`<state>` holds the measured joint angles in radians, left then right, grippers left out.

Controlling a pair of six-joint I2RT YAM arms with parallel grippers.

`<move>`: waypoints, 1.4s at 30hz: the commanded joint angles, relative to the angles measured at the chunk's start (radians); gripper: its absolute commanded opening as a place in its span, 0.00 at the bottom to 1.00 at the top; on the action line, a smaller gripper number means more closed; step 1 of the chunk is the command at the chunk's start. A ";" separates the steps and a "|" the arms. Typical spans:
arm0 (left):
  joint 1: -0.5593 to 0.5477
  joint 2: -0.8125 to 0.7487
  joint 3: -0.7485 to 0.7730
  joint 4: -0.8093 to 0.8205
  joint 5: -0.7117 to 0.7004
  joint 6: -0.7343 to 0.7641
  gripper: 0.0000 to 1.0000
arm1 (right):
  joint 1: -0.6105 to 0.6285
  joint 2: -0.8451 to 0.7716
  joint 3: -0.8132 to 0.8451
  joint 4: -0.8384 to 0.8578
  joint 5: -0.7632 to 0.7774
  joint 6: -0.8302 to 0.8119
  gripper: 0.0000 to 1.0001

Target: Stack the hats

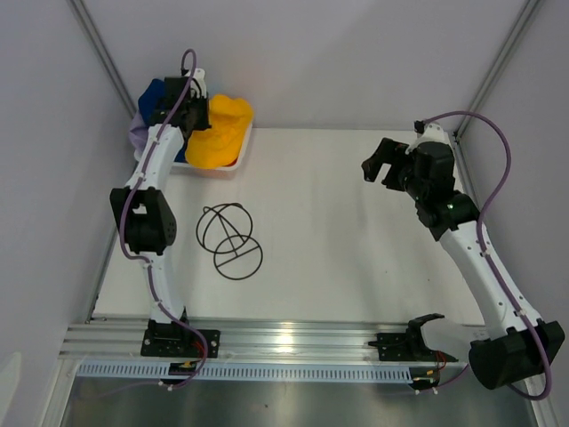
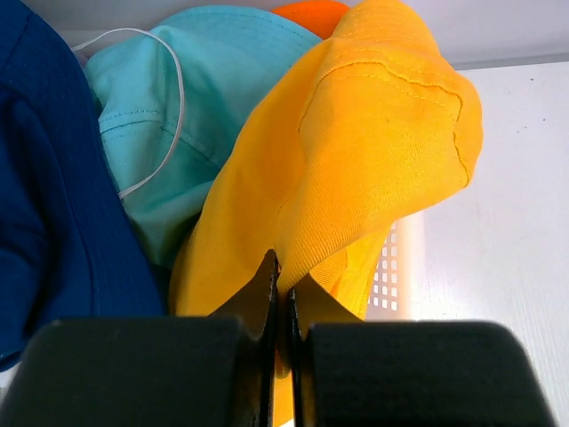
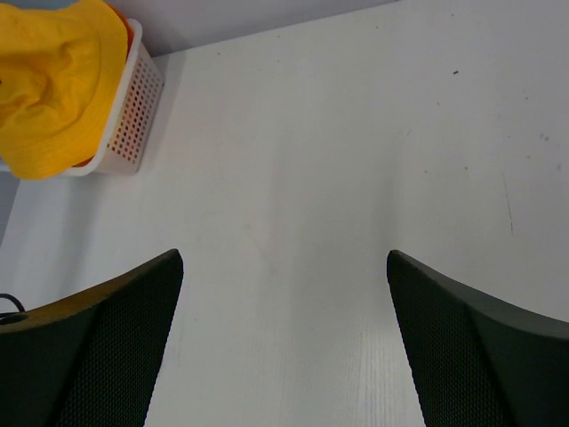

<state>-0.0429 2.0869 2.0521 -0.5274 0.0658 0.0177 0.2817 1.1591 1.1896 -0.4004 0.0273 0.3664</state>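
Here the left fingers (image 2: 258,294) are pressing tight together on a fold of the yellow hat (image 2: 373,151), pinching the fabric low at its brim, but the hat is still resting in the white mesh basket (image 2: 391,276) at the far left corner of the tabletop (image 3: 338,178). Just around it, the teal hat (image 2: 178,107) is lying against the yellow one, the navy hat (image 2: 44,178) is crowding the left side, and a sliver of the orange hat (image 2: 307,11) is peeking out behind; a lavender hat (image 1: 138,133) is spilling over the basket's left edge, and no red one is showing. Nearer the arms, the black wire stand (image 1: 229,240) is sitting bare, well apart from the basket. Across the tabletop, the right fingers (image 3: 98,356) are standing spread wide over bare surface, holding and touching nothing. Judging from this, the stacking is only beginning: no hat is yet lying stacked anywhere, and the yellow one is the first being taken.
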 commanded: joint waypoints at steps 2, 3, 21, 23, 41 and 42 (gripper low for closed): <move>-0.002 -0.079 -0.003 0.041 0.026 0.007 0.01 | 0.004 -0.047 0.022 0.011 0.036 0.008 1.00; -0.002 -0.094 0.000 0.037 0.026 0.011 0.01 | 0.005 -0.052 0.024 0.011 0.030 0.008 0.99; -0.228 -0.750 -0.028 -0.456 0.062 -0.160 0.01 | 0.057 0.140 0.202 0.238 -0.348 0.068 1.00; -0.244 -0.824 -0.148 -0.470 0.118 -0.255 0.01 | 0.088 0.146 0.183 0.265 -0.363 0.065 1.00; -0.304 -1.167 -0.684 -0.393 -0.004 -0.285 0.01 | 0.192 0.129 0.013 0.308 -0.382 0.187 0.99; -0.304 -1.159 -0.687 -0.390 -0.018 -0.277 0.01 | 0.220 0.132 -0.002 0.317 -0.383 0.198 0.99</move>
<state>-0.3405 0.9020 1.3884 -0.9543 0.1150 -0.2859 0.4591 1.3144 1.2030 -0.1501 -0.3332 0.5137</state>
